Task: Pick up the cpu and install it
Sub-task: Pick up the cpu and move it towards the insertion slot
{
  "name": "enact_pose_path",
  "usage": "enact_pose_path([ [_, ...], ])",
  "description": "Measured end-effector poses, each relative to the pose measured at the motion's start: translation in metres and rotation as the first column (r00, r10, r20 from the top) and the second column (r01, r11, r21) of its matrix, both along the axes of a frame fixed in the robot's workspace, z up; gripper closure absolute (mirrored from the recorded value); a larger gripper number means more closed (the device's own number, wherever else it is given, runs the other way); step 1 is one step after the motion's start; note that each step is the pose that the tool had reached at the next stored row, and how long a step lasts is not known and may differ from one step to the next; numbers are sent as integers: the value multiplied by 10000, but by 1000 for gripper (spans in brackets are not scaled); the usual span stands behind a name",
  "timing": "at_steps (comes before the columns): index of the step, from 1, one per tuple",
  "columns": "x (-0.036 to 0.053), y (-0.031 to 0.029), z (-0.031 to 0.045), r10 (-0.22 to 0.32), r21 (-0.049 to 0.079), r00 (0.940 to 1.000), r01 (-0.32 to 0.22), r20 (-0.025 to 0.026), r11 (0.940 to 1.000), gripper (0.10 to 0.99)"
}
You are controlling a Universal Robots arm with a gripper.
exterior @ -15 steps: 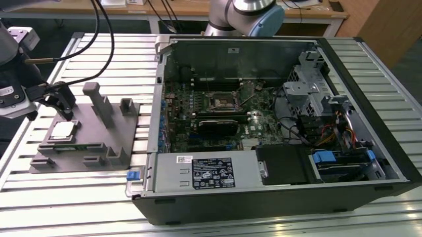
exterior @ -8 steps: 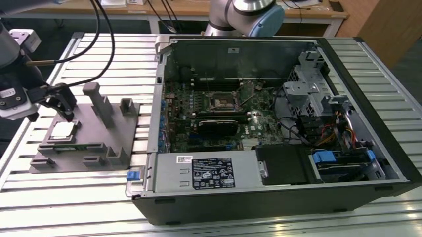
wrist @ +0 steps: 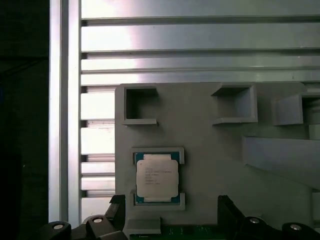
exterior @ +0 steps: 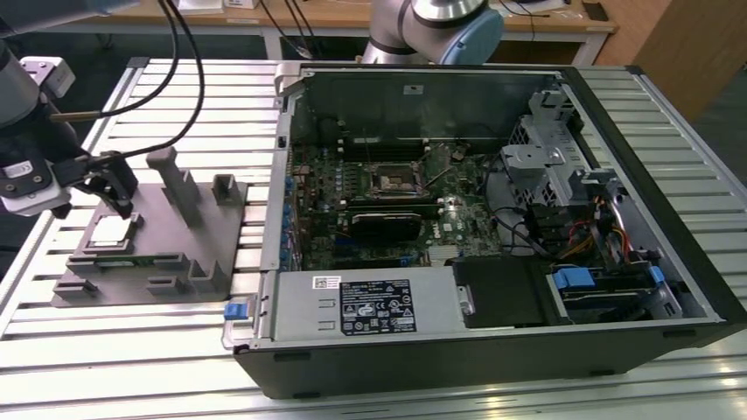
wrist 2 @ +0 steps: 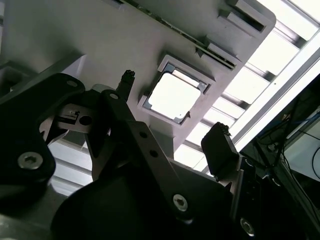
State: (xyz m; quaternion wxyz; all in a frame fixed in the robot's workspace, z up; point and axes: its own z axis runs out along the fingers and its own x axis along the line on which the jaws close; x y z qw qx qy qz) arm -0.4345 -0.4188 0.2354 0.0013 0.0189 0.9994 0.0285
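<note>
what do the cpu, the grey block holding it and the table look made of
The cpu: pale silvery metal lid, satin finish that catches light, with a greenish board rim. The grey block: probably plastic, going by its uniform matte grey and moulded pockets. The table: likely aluminium slats, brushed and brightly reflective.

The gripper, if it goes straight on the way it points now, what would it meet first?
Most likely the cpu in its pocket on the grey block; the open gripper hangs above it, depth unclear.

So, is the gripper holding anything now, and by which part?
Nothing is held. The gripper hangs open above the cpu, which lies in the grey fixture.
</note>
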Motion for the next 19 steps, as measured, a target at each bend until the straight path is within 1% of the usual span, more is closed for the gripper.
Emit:
enact_pose_path([
  [5, 0, 0, -42, 2, 0, 10000, -2, 0, 10000, 267],
  [9, -1, 1, -99, 5, 0, 10000, -5, 0, 10000, 267],
  [12, -4, 1, -130, 264, 7, 9997, -264, 0, 9997, 267],
  [15, -23, 4, -177, 309, 8, 9995, -309, 0, 9995, 267],
  [19, -34, 28, -245, 292, 8, 9996, -292, 0, 9996, 267],
])
